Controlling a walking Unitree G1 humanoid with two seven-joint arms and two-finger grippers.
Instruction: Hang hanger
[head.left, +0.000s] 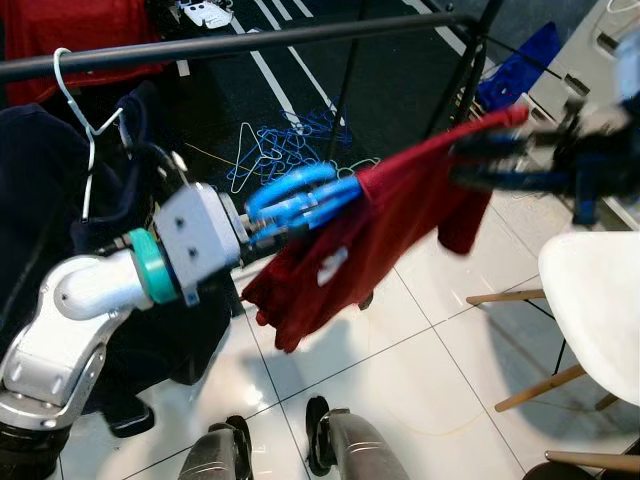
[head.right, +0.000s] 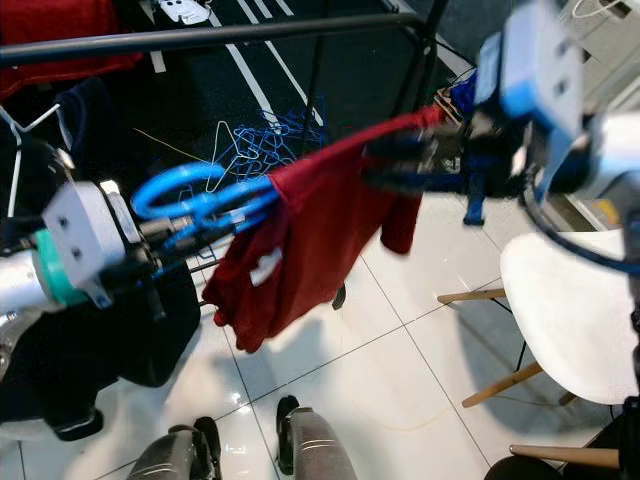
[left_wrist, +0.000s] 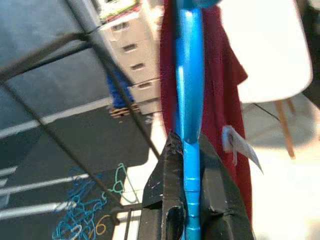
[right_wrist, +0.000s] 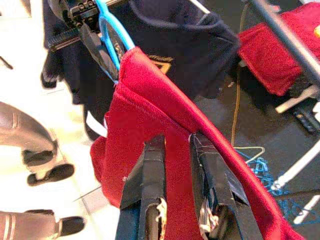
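Observation:
A blue plastic hanger (head.left: 300, 195) carries a red shirt (head.left: 390, 215) and is held level in mid-air below the black rail (head.left: 250, 40). My left gripper (head.left: 262, 228) is shut on the hanger's neck (left_wrist: 190, 150), by the shirt's collar. My right gripper (head.left: 470, 165) is open at the shirt's far shoulder (right_wrist: 175, 145). The shirt's body hangs down between the two, with a white tag (head.left: 333, 262) showing. The right arm (head.right: 540, 90) is blurred.
A dark navy garment (head.left: 50, 210) hangs on a white wire hanger (head.left: 85, 125) at the rail's left. Loose blue and white hangers (head.left: 275, 150) lie on the dark floor behind. A white chair (head.left: 595, 310) stands at right. A red garment (head.left: 70, 40) hangs behind the rail.

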